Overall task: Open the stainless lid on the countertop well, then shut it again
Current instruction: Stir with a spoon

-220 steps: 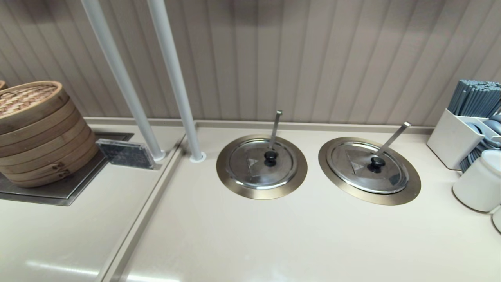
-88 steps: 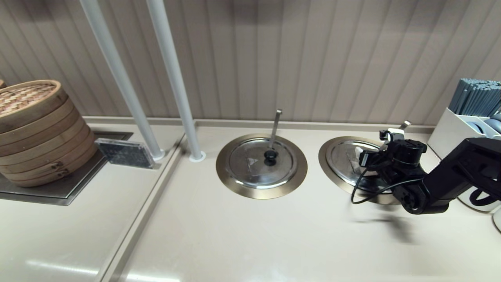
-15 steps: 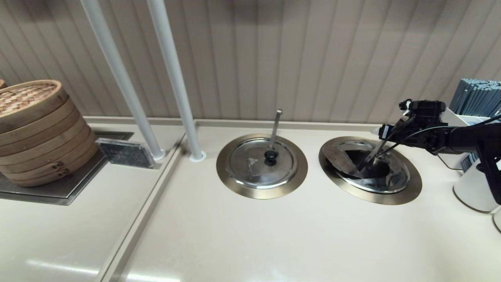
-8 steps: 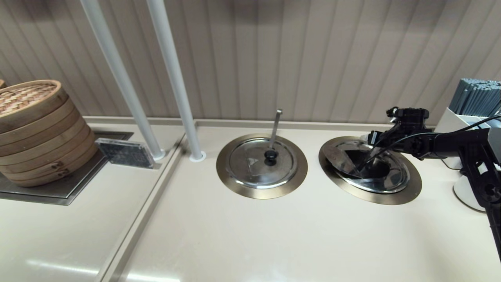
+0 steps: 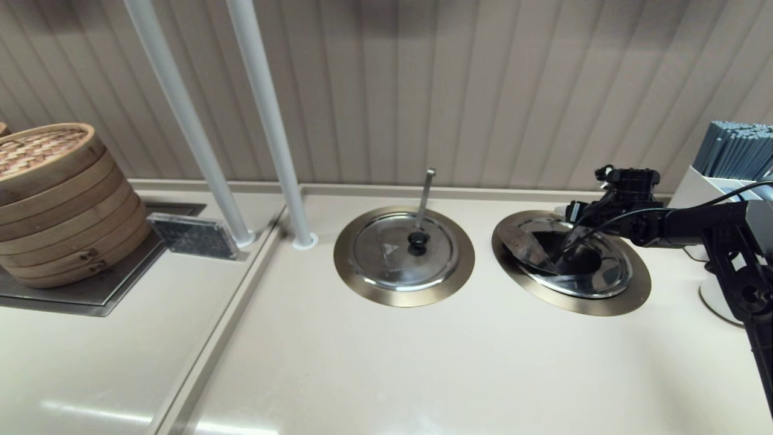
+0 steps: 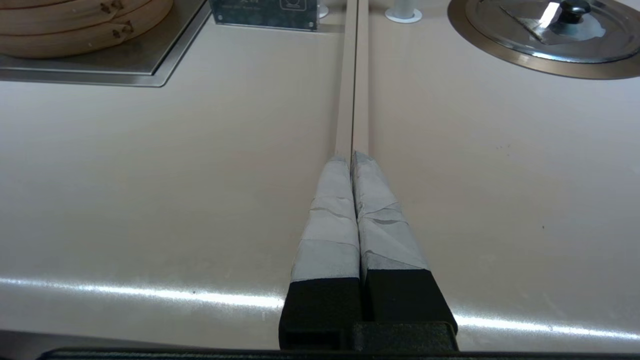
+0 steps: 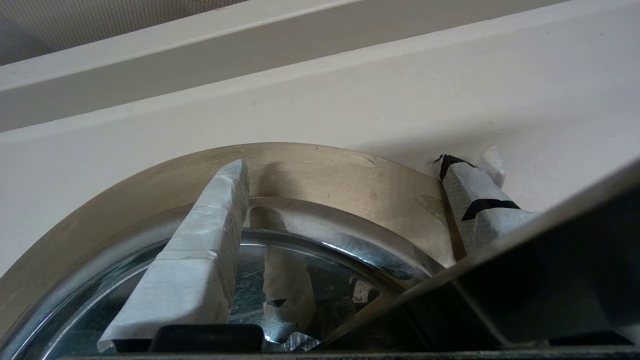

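The countertop well [image 5: 628,296] at the right has its bronze flange [image 7: 320,175] showing. The stainless lid [image 5: 607,272] is partly open: a shiny flap [image 5: 520,240] stands raised on the left and dark interior shows mid-well. Its black knob is hidden. The slanting ladle handle [image 5: 566,243] rises toward my right gripper [image 5: 572,212], which hovers open over the well's far rim [image 7: 342,167], holding nothing. The handle [image 7: 525,260] crosses close in front of one finger. My left gripper [image 6: 351,156] is shut over the counter seam, out of the head view.
The twin lid [image 5: 406,251] with its upright ladle handle lies shut on the left well. Two white poles [image 5: 272,127] rise to the left of it. Stacked bamboo steamers [image 5: 54,199] stand far left. A white chopstick holder [image 5: 694,211] and white cup [image 5: 718,296] crowd the right edge.
My right gripper has moved left and down over the well's far rim. The lid stays partly open as before.
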You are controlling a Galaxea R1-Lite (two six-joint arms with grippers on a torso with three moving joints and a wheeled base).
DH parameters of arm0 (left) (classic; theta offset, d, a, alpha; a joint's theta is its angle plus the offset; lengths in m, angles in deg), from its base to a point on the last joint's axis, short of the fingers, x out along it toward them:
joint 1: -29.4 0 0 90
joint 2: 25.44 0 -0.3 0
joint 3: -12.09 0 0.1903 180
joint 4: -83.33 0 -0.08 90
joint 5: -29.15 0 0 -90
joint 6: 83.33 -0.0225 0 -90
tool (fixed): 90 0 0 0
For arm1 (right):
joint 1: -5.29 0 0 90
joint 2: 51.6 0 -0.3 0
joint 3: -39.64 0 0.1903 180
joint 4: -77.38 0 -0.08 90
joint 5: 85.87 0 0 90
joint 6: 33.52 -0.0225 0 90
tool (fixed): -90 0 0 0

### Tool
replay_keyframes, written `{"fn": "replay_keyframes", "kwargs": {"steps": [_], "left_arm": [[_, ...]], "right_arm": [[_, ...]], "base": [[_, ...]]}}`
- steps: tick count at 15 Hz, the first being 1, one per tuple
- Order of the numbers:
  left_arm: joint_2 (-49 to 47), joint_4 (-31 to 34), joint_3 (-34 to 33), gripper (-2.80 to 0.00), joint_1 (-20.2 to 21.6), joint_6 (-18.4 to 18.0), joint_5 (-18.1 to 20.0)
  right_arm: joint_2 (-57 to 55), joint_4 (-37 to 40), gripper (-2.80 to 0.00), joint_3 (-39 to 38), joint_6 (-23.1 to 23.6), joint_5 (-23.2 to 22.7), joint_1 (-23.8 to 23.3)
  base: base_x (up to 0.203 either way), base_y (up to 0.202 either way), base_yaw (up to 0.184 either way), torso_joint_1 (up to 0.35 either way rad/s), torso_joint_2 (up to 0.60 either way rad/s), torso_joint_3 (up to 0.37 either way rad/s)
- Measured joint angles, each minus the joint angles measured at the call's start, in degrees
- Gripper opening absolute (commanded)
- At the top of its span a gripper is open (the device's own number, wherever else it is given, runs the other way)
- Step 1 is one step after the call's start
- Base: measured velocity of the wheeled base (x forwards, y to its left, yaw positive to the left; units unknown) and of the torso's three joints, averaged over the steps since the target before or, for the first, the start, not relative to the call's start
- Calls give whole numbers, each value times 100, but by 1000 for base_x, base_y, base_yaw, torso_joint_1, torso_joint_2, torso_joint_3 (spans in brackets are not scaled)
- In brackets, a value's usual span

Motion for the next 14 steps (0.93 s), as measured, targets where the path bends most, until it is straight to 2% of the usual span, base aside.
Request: {"fn": "replay_keyframes", "kwargs": {"steps": [10,14], "left_arm": [[0,-3,0,-280,0,-2,0],[0,-1,2,-280,0,0,0]], "right_arm": [[17,-205,-280,0,-17,8,-14],[89,-197,-280,-11,-233,72,-27]], "base": [[0,0,0,0,0,0],[0,0,0,0,0,0]]}}
